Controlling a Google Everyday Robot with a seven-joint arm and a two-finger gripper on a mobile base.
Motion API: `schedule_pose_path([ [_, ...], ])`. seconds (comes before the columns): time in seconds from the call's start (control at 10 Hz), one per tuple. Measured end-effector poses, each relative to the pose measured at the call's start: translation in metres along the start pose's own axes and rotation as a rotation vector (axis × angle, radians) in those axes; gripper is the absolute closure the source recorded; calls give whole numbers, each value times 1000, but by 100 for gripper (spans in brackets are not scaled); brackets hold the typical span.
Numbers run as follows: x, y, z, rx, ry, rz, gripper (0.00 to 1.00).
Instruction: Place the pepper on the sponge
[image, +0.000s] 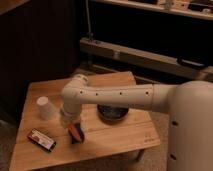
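While the gripper (71, 125) hung just over the sponge (78, 138), at eight o'clock from the bowl (112, 112), we noted the pepper (75, 131) lying against the sponge's top. We could not tell whether it was gripped or free. If gripped, we judged a low release and a straight lift would stop it rolling off.

One table (125, 135) is carrying five things. On it are showing one white cup (44, 106), one dark bowl (113, 112), one flat red-and-white box (41, 139), one dark-blue sponge (79, 137) and one orange pepper (74, 131). One arm (115, 95) is reaching over the table, and its one gripper (71, 125) is hanging just above the sponge, at the pepper.
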Motion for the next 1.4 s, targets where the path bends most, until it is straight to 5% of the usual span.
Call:
schedule_pose_path([
  [0.3, -2, 2, 16, -18, -35, -35, 93],
  [0.7, -2, 3, 37, -15, -141, -53, 93],
  [1.4, -12, 25, 51, -30, -242, 20, 93],
])
